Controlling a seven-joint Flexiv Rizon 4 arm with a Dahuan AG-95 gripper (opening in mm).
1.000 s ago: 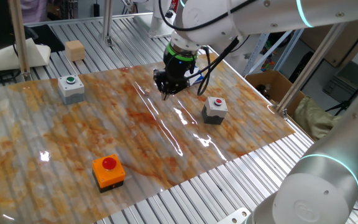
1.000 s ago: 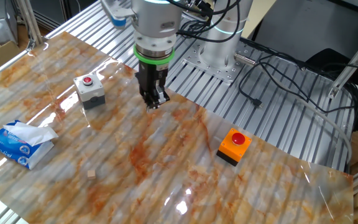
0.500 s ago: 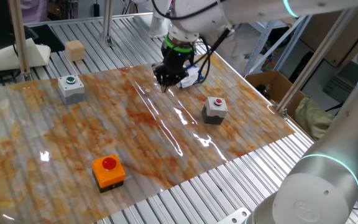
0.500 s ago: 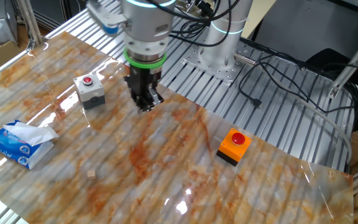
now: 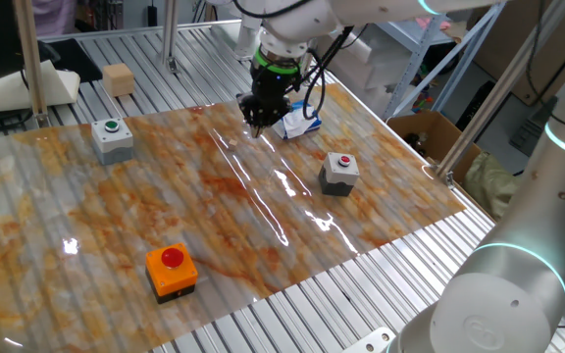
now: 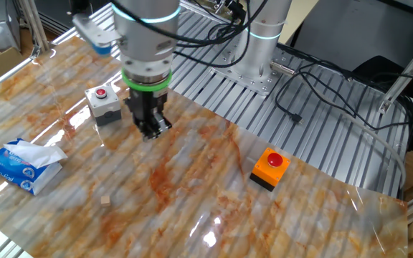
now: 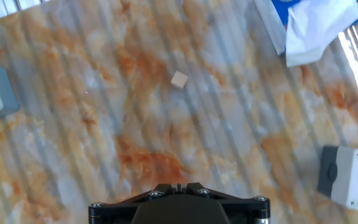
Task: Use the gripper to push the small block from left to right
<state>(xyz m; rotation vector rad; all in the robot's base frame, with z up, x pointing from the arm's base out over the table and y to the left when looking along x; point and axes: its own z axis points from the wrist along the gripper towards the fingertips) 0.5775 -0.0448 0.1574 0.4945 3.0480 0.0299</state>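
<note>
The small block (image 7: 179,79) is a tiny tan wooden cube lying on the marbled mat. In the hand view it sits ahead of my gripper (image 7: 176,185), a clear gap away. In the other fixed view the block (image 6: 105,201) lies near the front edge, below and left of the gripper (image 6: 148,132). The gripper, with its green ring, hangs well above the mat with its black fingers closed together and nothing between them. In one fixed view the gripper (image 5: 256,123) is near the mat's far edge, and I can just make out the block there.
A blue-and-white tissue pack (image 6: 24,166) lies left of the block. Also on the mat are a grey box with a red button (image 6: 102,104), an orange box with a red button (image 6: 269,168) and a grey box with a green button (image 5: 113,138). A larger tan block (image 5: 118,78) sits off the mat.
The gripper has moved steadily toward the tissue pack side of the mat, but not past the grey red-button box. The small block has not moved.
</note>
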